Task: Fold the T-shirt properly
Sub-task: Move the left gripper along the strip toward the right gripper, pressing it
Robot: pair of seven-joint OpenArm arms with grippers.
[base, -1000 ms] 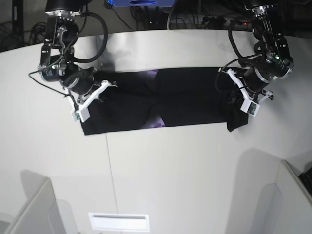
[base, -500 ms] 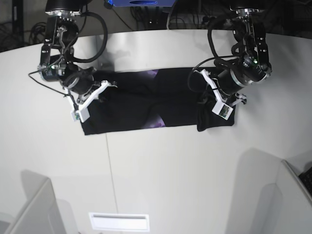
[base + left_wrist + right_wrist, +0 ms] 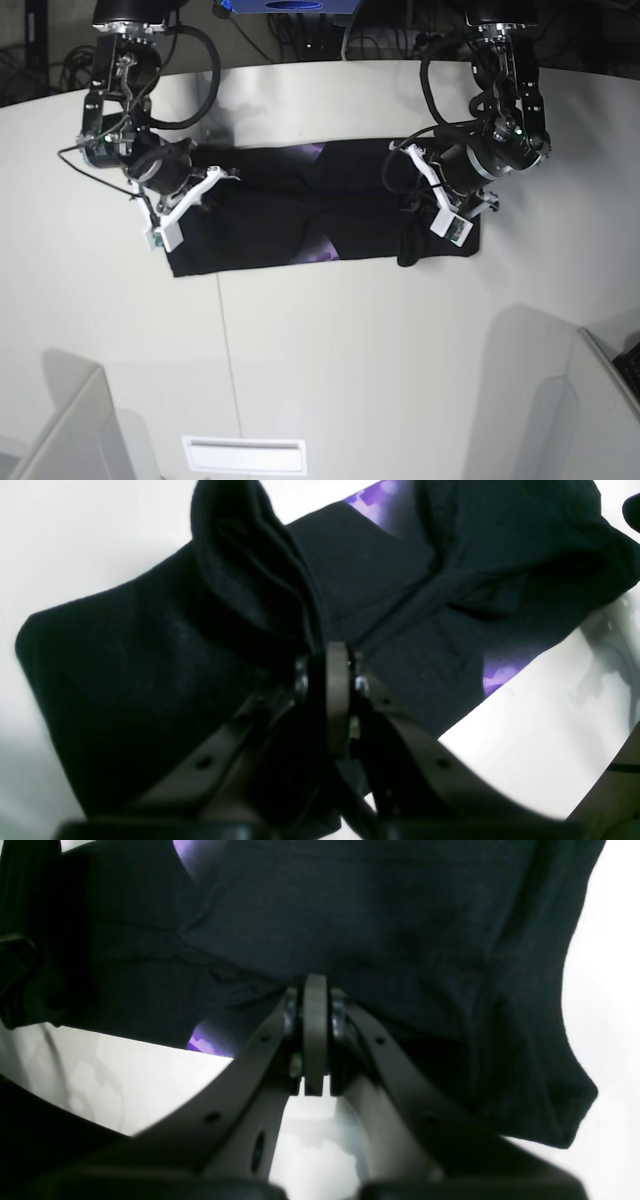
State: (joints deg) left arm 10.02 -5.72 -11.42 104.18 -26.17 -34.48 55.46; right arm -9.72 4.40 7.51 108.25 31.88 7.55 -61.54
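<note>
Two grippers hold the T-shirt (image 3: 310, 215), which lies as a long black band across the white table (image 3: 330, 350), stretched between the two arms; the left gripper (image 3: 432, 200) sits over the band's end on the base view's right, and the right gripper (image 3: 190, 195) sits over the opposite end; in the left wrist view the left gripper (image 3: 330, 665) has its jaws pressed together on a bunched, raised fold of the T-shirt (image 3: 150, 680), the cloth rising in a ridge above the fingertips while the rest spreads flat beyond, with patches of purple print showing at the top and at the lower edge of the cloth; in the right wrist view the right gripper (image 3: 312, 1005) likewise has its jaws closed tight against the T-shirt (image 3: 400, 930), pinching the dark cloth at the tips, a small purple patch showing just beside the gripper and another at the top of the cloth; in the base view the end under the left gripper is doubled over onto the band, so that a dark hanging corner lies at the band's near edge.
</note>
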